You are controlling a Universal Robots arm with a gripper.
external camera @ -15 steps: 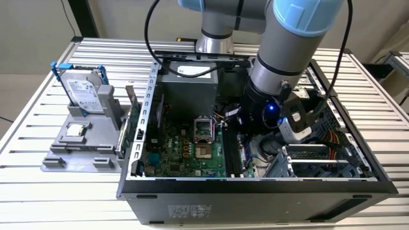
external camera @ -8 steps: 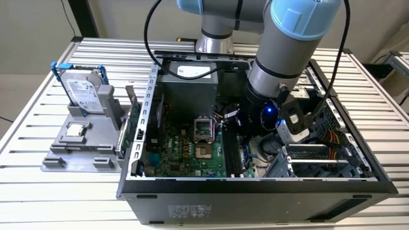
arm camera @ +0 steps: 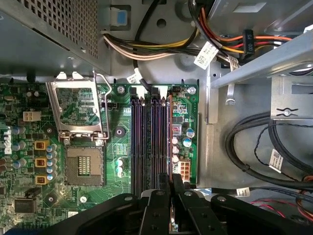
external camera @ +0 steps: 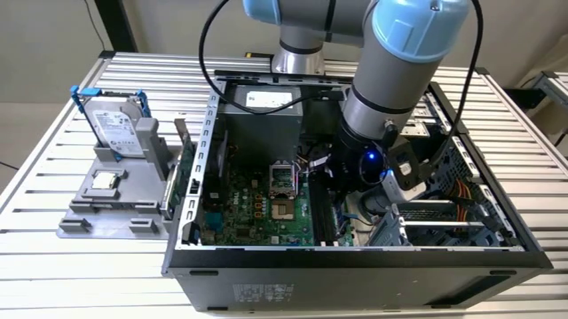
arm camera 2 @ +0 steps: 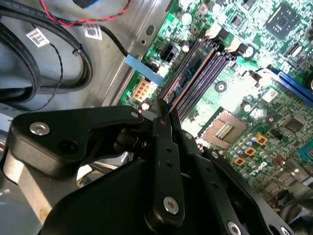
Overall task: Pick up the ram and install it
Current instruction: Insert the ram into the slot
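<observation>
Ram [arm camera 2: 188, 85] is the thing to find, and the exterior view hides it: the arm reaches down into the open computer case [external camera: 355, 256] on the slatted bench [external camera: 53, 266], its wrist low over the motherboard [external camera: 257, 212] beside the memory slots. Off to the exterior view's left a grey fixture [external camera: 111, 206] holds a hard drive [external camera: 117, 129] upright in a blue frame and a small square chip [external camera: 106, 179] lying flat, each parked where it can be reached from above.

In the second wrist view the gripper [arm camera 2: 164, 115] has its jaws nearly closed, pinched on the near end of the ram, which runs away from the tips along the slot bank [arm camera 2: 205, 73]. The stick lies edge-on along one slot, presumably so its contacts meet the connector squarely. Whether it is fully seated I cannot tell.

In the first wrist view the jaws meet at the end of the outermost slot [arm camera: 168, 142], next to the board's edge, with the thin stick standing in line with that slot. The empty CPU socket [arm camera: 84, 166] sits beside the bank with its retaining frame [arm camera: 78, 110] swung open.
</observation>
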